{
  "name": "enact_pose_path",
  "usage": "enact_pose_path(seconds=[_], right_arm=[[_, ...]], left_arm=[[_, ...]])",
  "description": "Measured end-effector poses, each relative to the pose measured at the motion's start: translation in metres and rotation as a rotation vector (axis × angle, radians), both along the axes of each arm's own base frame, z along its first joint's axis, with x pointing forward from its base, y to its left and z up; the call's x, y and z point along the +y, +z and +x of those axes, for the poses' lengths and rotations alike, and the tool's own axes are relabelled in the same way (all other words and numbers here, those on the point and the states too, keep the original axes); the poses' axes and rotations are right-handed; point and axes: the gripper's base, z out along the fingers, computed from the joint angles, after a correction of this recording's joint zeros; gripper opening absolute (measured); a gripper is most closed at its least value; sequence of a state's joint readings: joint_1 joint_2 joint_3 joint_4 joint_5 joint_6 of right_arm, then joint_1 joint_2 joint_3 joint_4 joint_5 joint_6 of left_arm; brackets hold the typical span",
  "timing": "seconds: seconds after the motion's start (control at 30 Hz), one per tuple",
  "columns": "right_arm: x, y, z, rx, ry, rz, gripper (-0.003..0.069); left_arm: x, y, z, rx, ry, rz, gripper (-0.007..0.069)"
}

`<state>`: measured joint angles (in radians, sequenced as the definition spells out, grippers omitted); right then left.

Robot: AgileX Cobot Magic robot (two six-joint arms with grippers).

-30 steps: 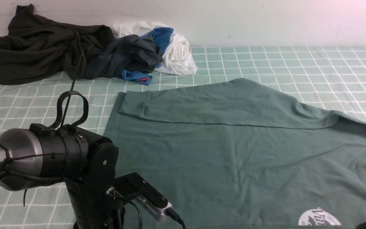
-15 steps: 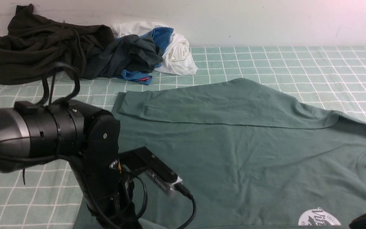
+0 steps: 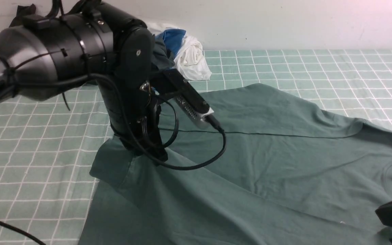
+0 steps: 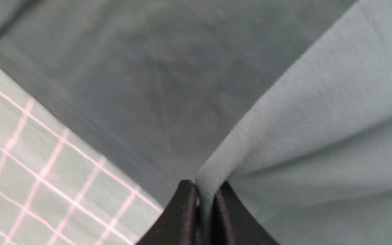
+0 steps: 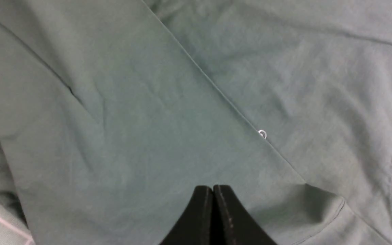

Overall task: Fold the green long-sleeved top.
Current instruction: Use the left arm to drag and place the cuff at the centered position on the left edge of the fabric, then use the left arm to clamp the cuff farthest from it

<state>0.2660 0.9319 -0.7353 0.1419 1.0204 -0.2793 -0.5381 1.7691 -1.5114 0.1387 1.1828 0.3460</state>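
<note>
The green long-sleeved top (image 3: 267, 160) lies spread on the checked table cover (image 3: 29, 143), one corner raised. In the left wrist view we see what the front view hides: the left gripper (image 4: 205, 191) pinching a ridge of its cloth. The right gripper (image 5: 213, 192) sits over the top, jaws pressed together.

Back wall (image 3: 284, 20) was plain, off-white, w/ a few faint scuffs and a pinkish tint twd the top right corner. The work surface was covered by a pale green cloth (image 3: 318, 68) w/ a thin white grid, lying flat w/ slight ripples. The same grid showed in the left wrist view (image 4: 29, 153), lines looking pinkish there. At back left, against the wall, sat a heap of spare clothes: white piece (image 3: 192, 58), blue piece (image 3: 174, 37), dark grey piece (image 3: 162, 56), all touching. Light was even & soft, shadows weak.
</note>
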Motion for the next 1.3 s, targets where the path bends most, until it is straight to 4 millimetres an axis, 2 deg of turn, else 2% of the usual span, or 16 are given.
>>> enact_pose_path(seconds=[0.23, 0.3, 0.43, 0.57, 0.7, 0.73, 0.77, 0.83, 1.0, 1.03, 1.1, 1.13, 1.17, 1.2, 1.27, 1.3], right_arm=[[-0.005, 0.0, 0.002, -0.01, -0.052, -0.029, -0.0014], [-0.006, 0.0, 0.002, -0.013, -0.07, -0.036, -0.0014], [-0.006, 0.001, 0.003, -0.02, -0.087, -0.025, -0.0014], [-0.005, 0.003, 0.006, -0.037, -0.109, -0.007, -0.0014], [-0.002, 0.006, 0.017, -0.03, -0.113, -0.009, -0.0014], [-0.002, 0.007, 0.018, -0.029, -0.113, -0.01, -0.0014], [0.0, 0.011, 0.028, -0.029, -0.113, -0.016, -0.0014], [0.003, 0.014, 0.041, -0.027, -0.111, -0.027, -0.0014], [0.012, 0.026, 0.079, -0.046, -0.109, -0.045, -0.0014], [0.012, 0.028, 0.081, -0.052, -0.109, -0.044, -0.0014], [0.016, 0.028, 0.099, -0.044, -0.107, -0.057, -0.0014], [0.017, 0.029, 0.1, -0.046, -0.107, -0.056, -0.0014], [0.019, 0.026, 0.108, -0.035, -0.107, -0.06, -0.0014], [0.019, 0.026, 0.108, -0.037, -0.107, -0.059, -0.0014], [0.021, 0.019, 0.116, -0.009, -0.106, -0.068, -0.0014], [0.021, 0.019, 0.117, -0.007, -0.106, -0.069, -0.0014]], left_arm=[[0.005, -0.018, 0.038, 0.034, 0.067, 0.007, 0.0027], [0.012, -0.033, 0.053, 0.061, 0.102, 0.015, 0.0027], [0.019, -0.051, 0.066, 0.088, 0.132, 0.024, 0.0043], [0.023, -0.061, 0.075, 0.076, 0.148, 0.002, 0.0134], [0.026, -0.053, 0.083, 0.025, 0.213, -0.048, 0.029], [0.026, -0.053, 0.084, 0.023, 0.219, -0.05, 0.0298], [0.03, -0.045, 0.092, -0.004, 0.283, -0.089, 0.0363], [0.038, -0.037, 0.102, -0.028, 0.348, -0.133, 0.0409], [0.064, -0.039, 0.136, -0.056, 0.477, -0.259, 0.044], [0.065, -0.039, 0.136, -0.056, 0.481, -0.264, 0.044], [0.073, -0.057, 0.154, -0.061, 0.523, -0.318, 0.044], [0.073, -0.058, 0.155, -0.061, 0.526, -0.321, 0.044], [0.073, -0.072, 0.163, -0.056, 0.536, -0.331, 0.044], [0.073, -0.072, 0.163, -0.061, 0.536, -0.335, 0.044], [0.071, -0.096, 0.173, -0.057, 0.545, -0.341, 0.044], [0.071, -0.095, 0.174, -0.06, 0.544, -0.343, 0.044]])
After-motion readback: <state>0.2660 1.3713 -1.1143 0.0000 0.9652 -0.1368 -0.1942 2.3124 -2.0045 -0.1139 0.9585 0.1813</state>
